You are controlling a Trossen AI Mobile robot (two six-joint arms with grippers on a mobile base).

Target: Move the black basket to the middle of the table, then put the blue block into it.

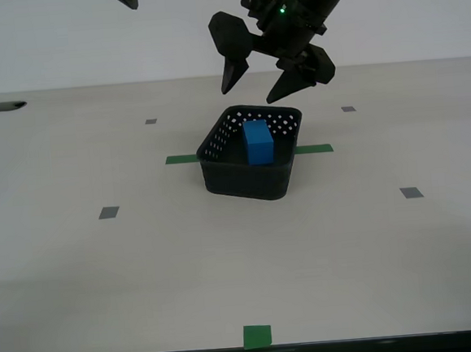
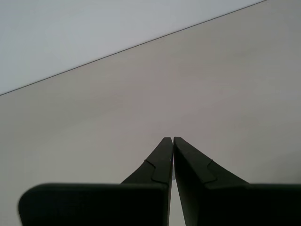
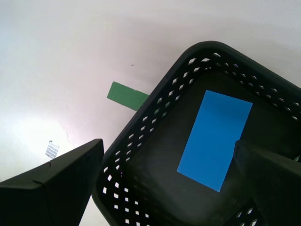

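Table (image 1: 79, 262), wide and off-white, carrying everything in sight. Along its near edge, a green square mark (image 1: 257, 336); toward the middle, a green tape strip (image 1: 182, 159) running crosswise and passing under the black basket (image 1: 248, 179). Small grey squares (image 1: 109, 212) scattered on either side of the basket, well apart from it.

Black basket sitting near the middle of the table, on the tape line, upright, walls pierced with rows of diamond-shaped holes. Inside it, the blue block (image 1: 258, 142), resting on the basket floor; in the first wrist view (image 3: 215, 140) seen from above as a flat blue rectangle, clear of the walls.

Above the basket's far rim, my first end effector (image 1: 254, 83) hanging in the air, jaws spread wide and released, nothing between them, fingers (image 3: 61, 188) apart from both basket and block.

My second end effector (image 2: 170, 140) clenched, fingertips pressed together with nothing between them, pointed at bare table surface. Only a tip of another arm visible at the upper edge of the exterior view.
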